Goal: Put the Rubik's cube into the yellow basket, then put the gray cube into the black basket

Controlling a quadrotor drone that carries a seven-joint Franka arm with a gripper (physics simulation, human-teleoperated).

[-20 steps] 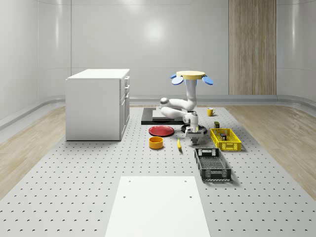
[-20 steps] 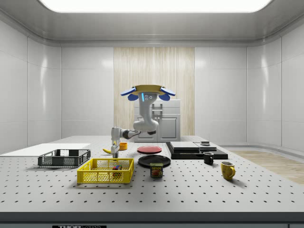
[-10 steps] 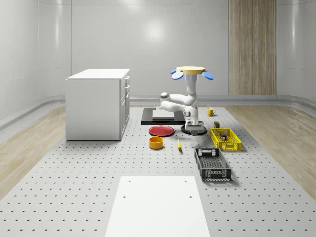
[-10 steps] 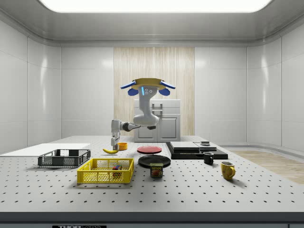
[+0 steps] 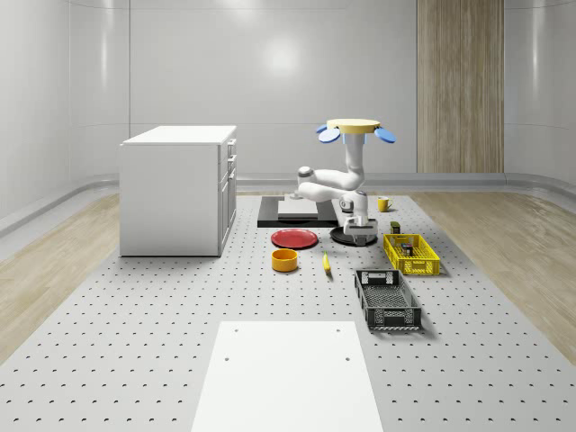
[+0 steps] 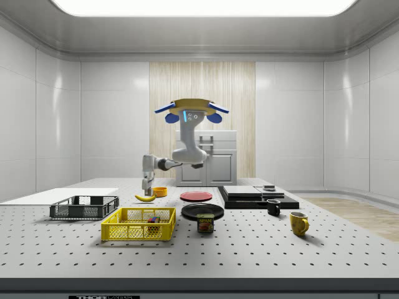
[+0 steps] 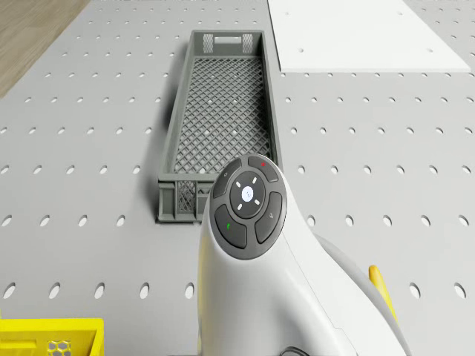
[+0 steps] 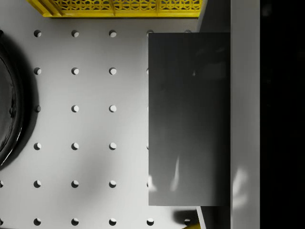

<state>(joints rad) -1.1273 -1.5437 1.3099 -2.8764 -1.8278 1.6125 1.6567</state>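
Observation:
The drone (image 5: 354,129) hovers above the table, over the black plate, with its arm bent down. My gripper (image 5: 360,232) hangs a little above the table, shut on the gray cube (image 8: 188,119); one finger (image 8: 245,95) presses its side. In the side view the gripper (image 6: 147,185) hangs above the banana. The Rubik's cube (image 6: 153,219) lies inside the yellow basket (image 5: 411,255). The black basket (image 5: 387,300) stands nearer the whole-scene camera; in the drone view the black basket (image 7: 219,119) holds nothing.
A banana (image 5: 326,262), an orange bowl (image 5: 285,260), a red plate (image 5: 294,238) and a black plate (image 6: 202,210) lie around the gripper. A can (image 6: 205,223) and two mugs stand at the side view's right. A white cabinet (image 5: 178,189) stands at the whole-scene view's left.
The gripper has risen off the table with the gray cube in it. Drone and arm have shifted slightly toward the whole-scene view's right.

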